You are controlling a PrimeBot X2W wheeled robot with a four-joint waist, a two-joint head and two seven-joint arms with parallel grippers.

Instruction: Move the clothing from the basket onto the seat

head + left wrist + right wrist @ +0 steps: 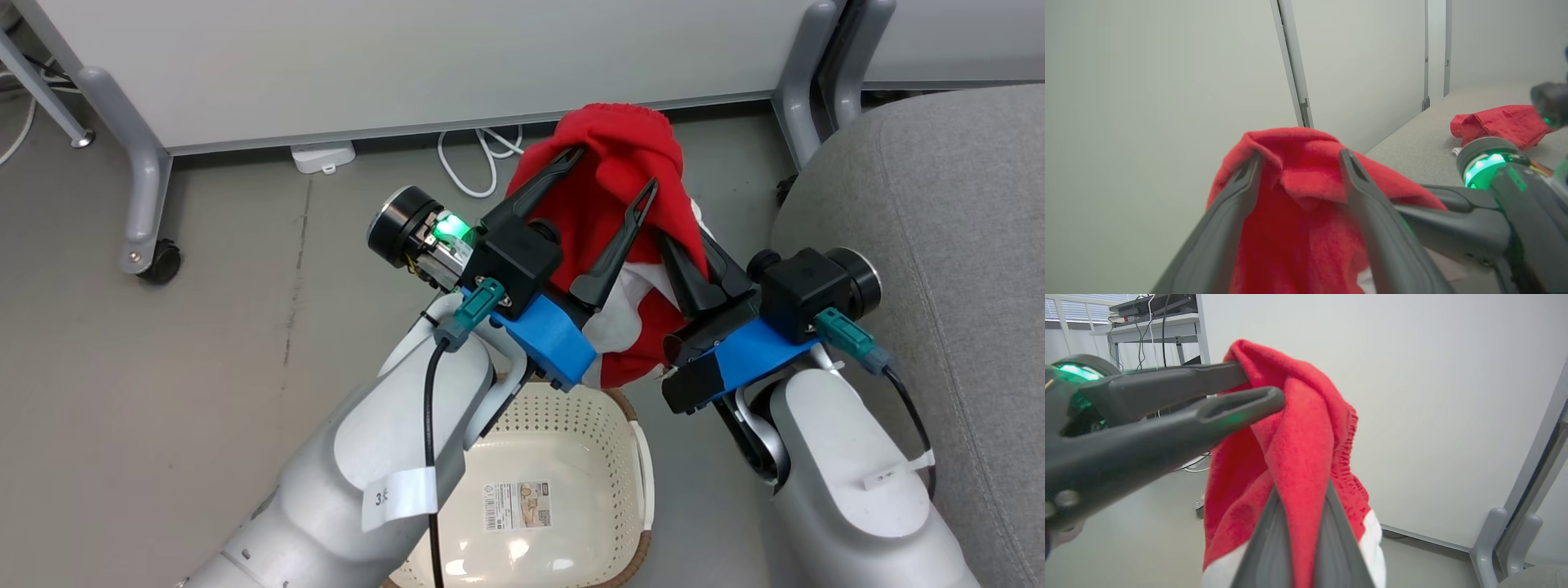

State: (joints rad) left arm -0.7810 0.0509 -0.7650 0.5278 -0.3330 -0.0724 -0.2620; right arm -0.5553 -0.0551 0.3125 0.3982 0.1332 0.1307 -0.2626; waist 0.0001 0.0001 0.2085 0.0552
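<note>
Mid-frame, the right tool [686, 261] is shut on the red clothing [629, 139], holding it clear of the basket [571, 416] below so it can go right to the seat [939, 204]; the left tool [612, 171] is wide open.

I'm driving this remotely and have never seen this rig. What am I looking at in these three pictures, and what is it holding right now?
It is a two-armed robot. The head view looks down from its head. Each wrist view looks along one arm's two dark fingers. In the head view the left gripper has its jaws apart, with a red garment hanging against them. The right gripper has its jaws shut on that garment and holds it up clear of the basket, whose base shows a sticker. The grey seat is at the right. The left wrist view shows a second red garment lying on the seat.
</note>
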